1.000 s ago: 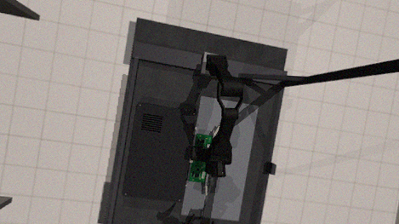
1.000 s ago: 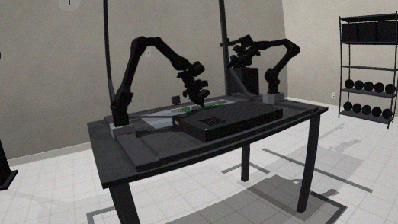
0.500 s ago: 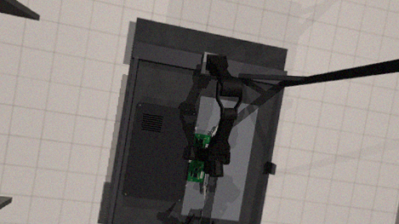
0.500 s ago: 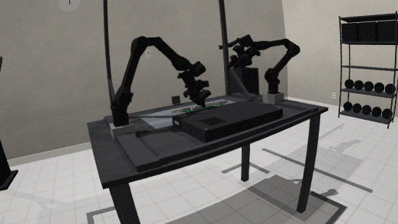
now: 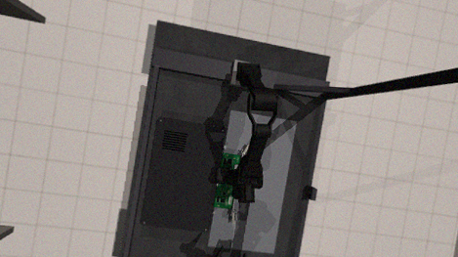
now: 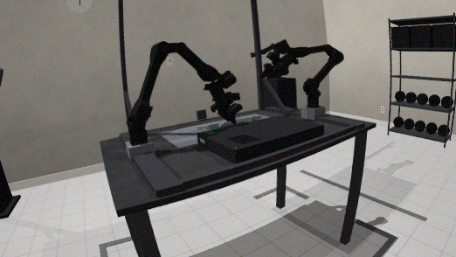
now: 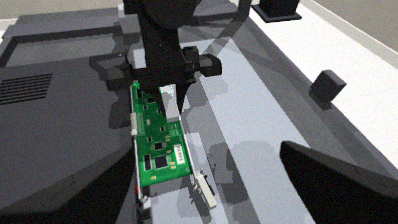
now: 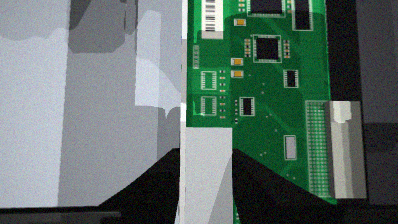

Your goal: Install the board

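Observation:
The enclosure (image 5: 180, 187) (image 6: 284, 133) (image 7: 65, 117) is a dark, flat box with a vent grille. The green board (image 7: 162, 132) (image 8: 270, 100) (image 5: 224, 197) lies component side up along the enclosure's open side. Its pale connector (image 7: 133, 124) (image 8: 347, 150) is by the opening; insertion depth is unclear. My right gripper (image 8: 204, 156) (image 6: 234, 122) is shut on the board's grey block at the panel. The near lever (image 7: 206, 191) slants outward from the panel's end; the far lever (image 5: 245, 149) is too small to judge. My left gripper (image 7: 208, 150) (image 6: 258, 65) is open, raised away from the board.
A light grey mat (image 5: 266, 222) (image 7: 250, 110) lies beside the enclosure. A small dark block (image 5: 309, 192) (image 6: 201, 114) (image 7: 328, 87) stands at the bench's far edge. Dark upright posts (image 6: 123, 65) (image 6: 258, 52) rise behind the bench. The right arm spans above the mat.

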Tool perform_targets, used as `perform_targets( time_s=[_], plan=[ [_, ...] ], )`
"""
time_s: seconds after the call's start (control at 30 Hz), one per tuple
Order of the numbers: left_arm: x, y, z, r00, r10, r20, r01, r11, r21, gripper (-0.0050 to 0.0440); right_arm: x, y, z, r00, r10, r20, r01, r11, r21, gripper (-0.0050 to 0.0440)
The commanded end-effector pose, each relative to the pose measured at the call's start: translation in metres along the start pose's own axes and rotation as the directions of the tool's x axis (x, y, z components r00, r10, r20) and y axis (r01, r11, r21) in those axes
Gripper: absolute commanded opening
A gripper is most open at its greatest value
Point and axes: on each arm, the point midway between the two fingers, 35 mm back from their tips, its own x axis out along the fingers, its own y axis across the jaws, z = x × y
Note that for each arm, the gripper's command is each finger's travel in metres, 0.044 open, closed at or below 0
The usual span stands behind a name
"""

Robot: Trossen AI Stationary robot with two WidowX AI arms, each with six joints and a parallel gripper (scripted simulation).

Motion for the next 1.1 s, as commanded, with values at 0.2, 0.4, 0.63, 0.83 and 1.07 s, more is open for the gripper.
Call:
perform_targets(
  time_s=[0.2,0.4,0.63,0.83,1.07],
  plan=[
    [-0.002,0.013,-0.003,0.997,0.082,-0.008,-0.082,0.995,-0.048,0.04,-0.019,-0.009,0.015,0.998,0.008,0.062,-0.008,1.0,-0.002,0.0081],
    [-0.003,0.022,-0.006,0.989,0.146,-0.02,-0.147,0.986,-0.083,0.04,-0.02,-0.018,0.019,0.998,0.007,0.07,-0.007,1.0,-0.002,0.0081],
    [-0.004,0.029,-0.008,0.982,0.189,-0.027,-0.19,0.976,-0.105,0.04,-0.019,-0.033,0.017,0.998,0.006,0.068,-0.006,1.0,-0.002,0.0081],
    [-0.006,0.028,-0.003,0.983,0.185,-0.015,-0.185,0.977,-0.106,0.04,-0.019,-0.042,0.018,0.998,0.004,0.069,-0.004,1.0,-0.003,0.0081],
    [-0.006,0.028,-0.003,0.983,0.185,-0.015,-0.185,0.977,-0.106,0.04,-0.007,-0.04,0.007,0.999,0.003,0.046,-0.003,1.0,-0.002,0.0081]
  ],
)
